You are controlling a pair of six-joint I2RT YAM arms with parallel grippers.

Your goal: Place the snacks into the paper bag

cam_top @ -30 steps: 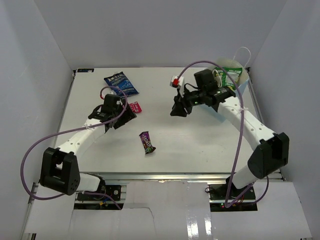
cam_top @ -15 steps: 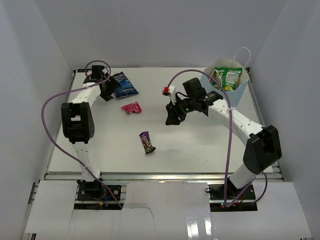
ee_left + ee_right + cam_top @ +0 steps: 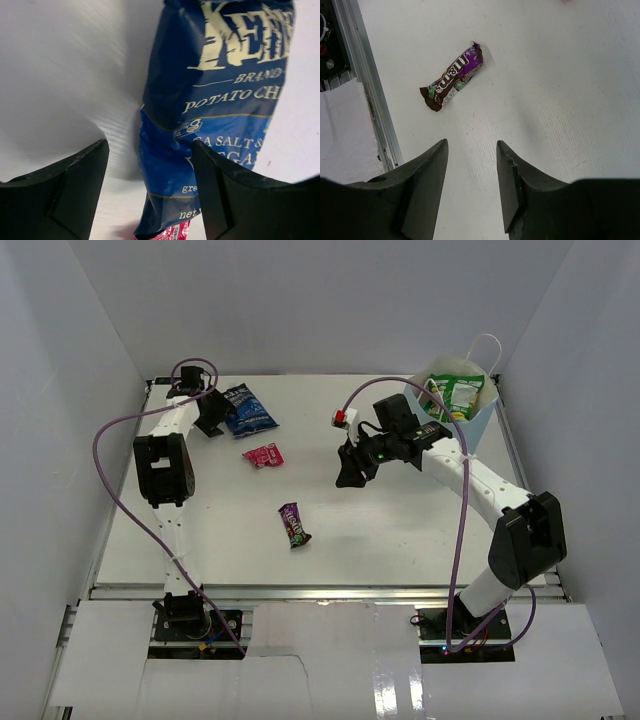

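Note:
The dark blue bag lies flat at the far left of the table. My left gripper hovers at its left edge, open. In the left wrist view the dark blue bag fills the upper right, and its left edge lies between the spread jaws of the left gripper. The pink packet lies just nearer. The dark purple candy bar sits mid-table, and the same candy bar shows ahead of my open, empty right gripper. The paper bag stands at the far right with a green packet inside.
White walls close in the table on the left, back and right. An aluminium rail runs along the near edge. Purple cables loop off both arms. The right gripper hangs over the table's middle, left of the paper bag.
The left arm has swung from the pink packet out to the far left beside the dark blue bag. The right gripper has sunk slightly, and its jaws have widened a little.

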